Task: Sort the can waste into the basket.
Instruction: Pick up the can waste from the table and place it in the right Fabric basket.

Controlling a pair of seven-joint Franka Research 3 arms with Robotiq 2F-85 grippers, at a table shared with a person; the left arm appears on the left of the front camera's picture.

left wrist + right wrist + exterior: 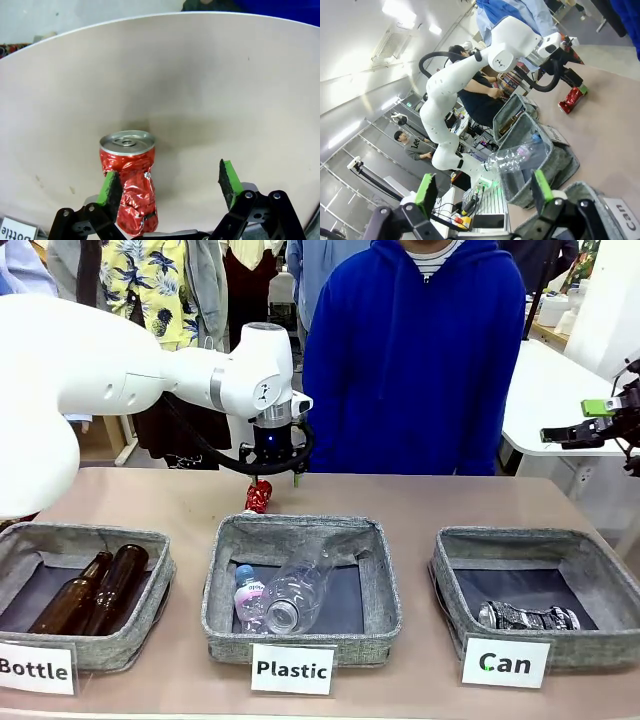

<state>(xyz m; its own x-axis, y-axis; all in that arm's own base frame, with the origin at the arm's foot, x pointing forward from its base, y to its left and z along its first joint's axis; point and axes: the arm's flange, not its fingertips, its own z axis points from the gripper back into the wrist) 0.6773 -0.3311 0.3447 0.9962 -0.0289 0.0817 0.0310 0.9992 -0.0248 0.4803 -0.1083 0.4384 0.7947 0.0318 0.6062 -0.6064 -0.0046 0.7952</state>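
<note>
The left tool (276, 472) is hanging low over the bench (420, 502) near the middle of its far edge, just above the red can (259, 496). This crumpled can is lying on its side on the bench close to that far edge, behind the Plastic basket (300, 640). In the left wrist view the tool's jaws are standing wide open. One green pad (111, 187) is lying against the red can's side while the other pad is sitting well apart from it with bare bench between, so the tool is gripping nothing.

The silver can (528, 617) is lying on its side inside the Can basket (600, 570), which is sitting at the bench's near right corner. The Plastic basket is sitting at the middle of the near edge and holding clear bottles (290, 595). The Bottle basket (150, 570) is sitting at the near left corner and holding two brown bottles (95, 590).

The right tool (484, 190) is holding its pads wide apart with nothing between them; in the front view it is hovering raised, past the bench's right edge. A person in a blue hoodie (410, 360) is standing at the far edge.
</note>
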